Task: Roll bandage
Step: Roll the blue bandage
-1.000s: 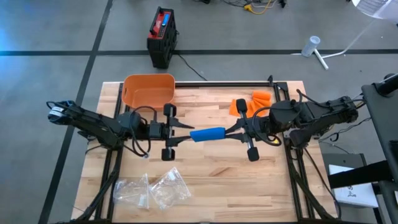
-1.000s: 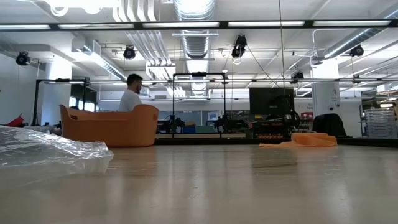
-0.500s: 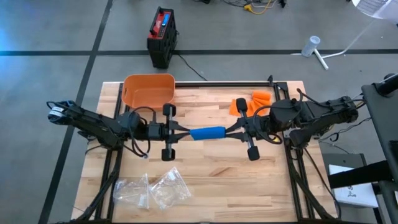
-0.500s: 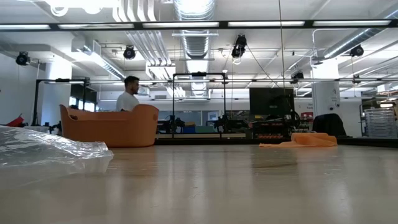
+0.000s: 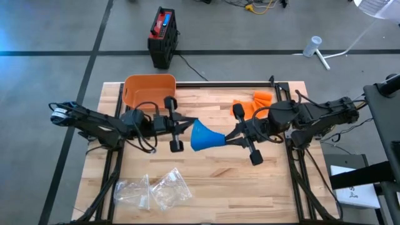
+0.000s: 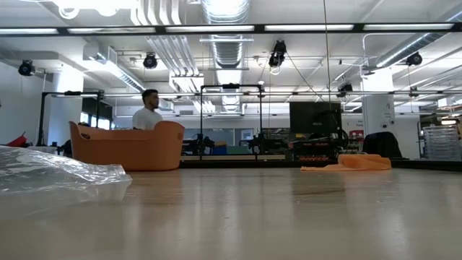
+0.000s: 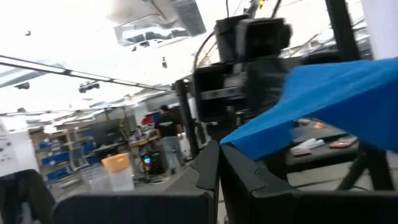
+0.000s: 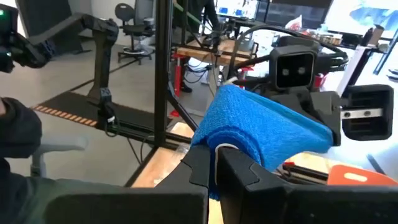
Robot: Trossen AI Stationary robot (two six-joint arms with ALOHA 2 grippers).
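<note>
Wooden slat table (image 5: 212, 172) on a dark metal frame, w/ an orange tub (image 5: 149, 91) at the far-left corner. Orange cloth pieces (image 5: 253, 102) lie far-right, near the edge. Clear plastic bags (image 5: 153, 190) sit crumpled at the near-left, also seen in low view, well apart from the tub.

– What do you have on your table (image 5: 212, 178) around the work?

– You have an orange tub (image 5: 149, 91) at the back left, orange cloths (image 5: 253, 102) at the back right, and clear plastic bags (image 5: 153, 190) at the front left.

– And beyond it?

– You'll see a person (image 6: 149, 114) behind the tub, and a red-and-black case (image 5: 162, 37) on the floor.
</note>
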